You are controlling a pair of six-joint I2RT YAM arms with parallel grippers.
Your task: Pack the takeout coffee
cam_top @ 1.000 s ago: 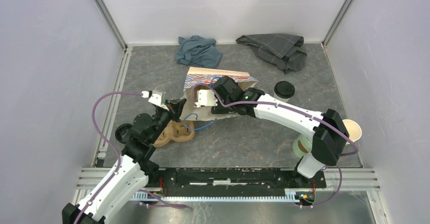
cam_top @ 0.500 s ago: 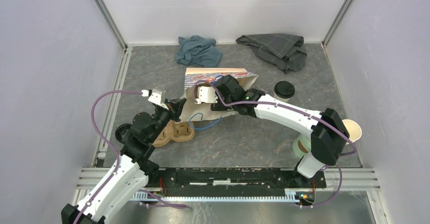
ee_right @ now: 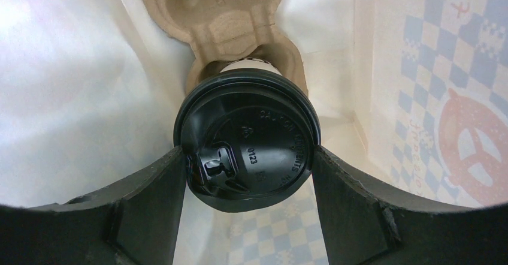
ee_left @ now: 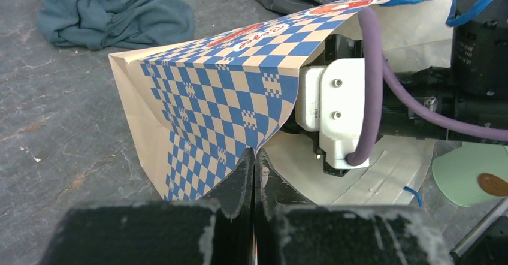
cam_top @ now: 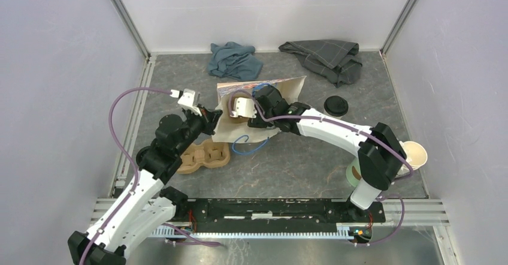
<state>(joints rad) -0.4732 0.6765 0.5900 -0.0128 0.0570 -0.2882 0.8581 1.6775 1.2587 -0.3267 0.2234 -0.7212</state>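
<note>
The takeout coffee, a white cup with a black lid, sits in a brown pulp carrier inside the blue-checked paper bag. My right gripper is inside the bag, its fingers pressed on both sides of the lid. In the top view its fingertips are hidden by the bag. My left gripper is shut on the bag's left edge and holds the mouth up; it also shows in the top view. A second black-lidded cup stands on the table right of the bag.
A second brown pulp carrier lies by the left arm. A mint-green cup and a lidless white cup stand at the right arm's base. A teal cloth and a dark grey cloth lie at the back.
My left gripper has lifted the bag's edge up and away from me, so the bag stands taller. The right gripper stays in the bag. The table carrier is more exposed.
</note>
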